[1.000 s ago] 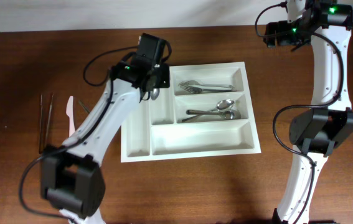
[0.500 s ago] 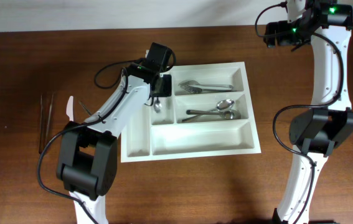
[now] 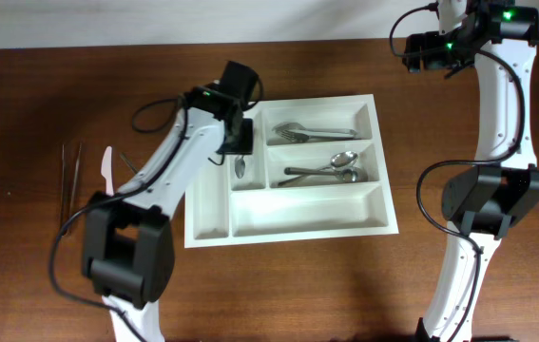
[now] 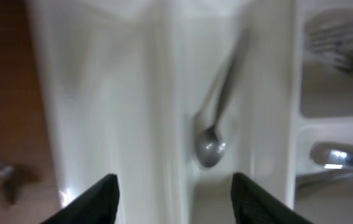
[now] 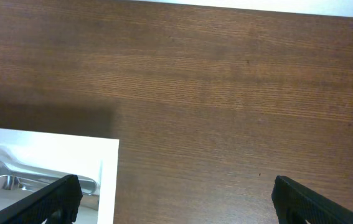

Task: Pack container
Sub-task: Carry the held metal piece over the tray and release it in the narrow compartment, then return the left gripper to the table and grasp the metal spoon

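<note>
The left gripper (image 4: 175, 199) hangs released and empty over a small silver metal spoon (image 4: 210, 140). The spoon lies in the right narrow compartment of the large white rectangular plastic tray (image 3: 307, 211). The right gripper (image 5: 176, 199) gapes wide, far right.

One container (image 3: 307, 214), two forks (image 3: 312, 131), two large spoons (image 3: 343, 160), one small spoon (image 3: 240, 168), one white knife (image 3: 105, 171), two sticks (image 3: 64, 190).

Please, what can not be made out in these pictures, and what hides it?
Overhead: handle of the small spoon, under the left gripper.
Overhead: the thin dark sticks left of the container, too small to identify.
Left wrist: the forks, blurred and cut by the right edge.
Right wrist: cutlery handles, cut by the left edge.
</note>
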Robot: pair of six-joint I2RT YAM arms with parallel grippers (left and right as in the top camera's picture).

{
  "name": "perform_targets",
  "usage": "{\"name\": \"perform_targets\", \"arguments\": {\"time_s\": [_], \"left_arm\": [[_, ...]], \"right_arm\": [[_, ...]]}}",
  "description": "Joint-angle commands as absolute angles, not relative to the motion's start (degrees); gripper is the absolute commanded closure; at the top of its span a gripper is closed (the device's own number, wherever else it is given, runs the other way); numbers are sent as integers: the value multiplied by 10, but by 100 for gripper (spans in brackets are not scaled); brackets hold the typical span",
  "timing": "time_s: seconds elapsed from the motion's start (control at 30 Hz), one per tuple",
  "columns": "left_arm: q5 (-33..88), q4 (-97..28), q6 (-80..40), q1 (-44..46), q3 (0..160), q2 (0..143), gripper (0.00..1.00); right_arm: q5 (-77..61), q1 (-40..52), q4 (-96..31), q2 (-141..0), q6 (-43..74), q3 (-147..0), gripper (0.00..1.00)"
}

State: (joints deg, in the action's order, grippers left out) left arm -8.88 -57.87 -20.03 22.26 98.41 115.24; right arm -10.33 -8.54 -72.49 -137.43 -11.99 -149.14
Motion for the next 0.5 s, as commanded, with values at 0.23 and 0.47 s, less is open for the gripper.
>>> {"name": "perform_targets", "arguments": {"time_s": [0.23,0.47], "left_arm": [[-145,-711,-264,180,1009,963,34],[-155,-755,-316,155,948,962,36]], "right_arm": [[-98,-83,-725,-1360,-115,-1502,1],[-98,-83,-725,-1360,-115,-1502,1]]}}
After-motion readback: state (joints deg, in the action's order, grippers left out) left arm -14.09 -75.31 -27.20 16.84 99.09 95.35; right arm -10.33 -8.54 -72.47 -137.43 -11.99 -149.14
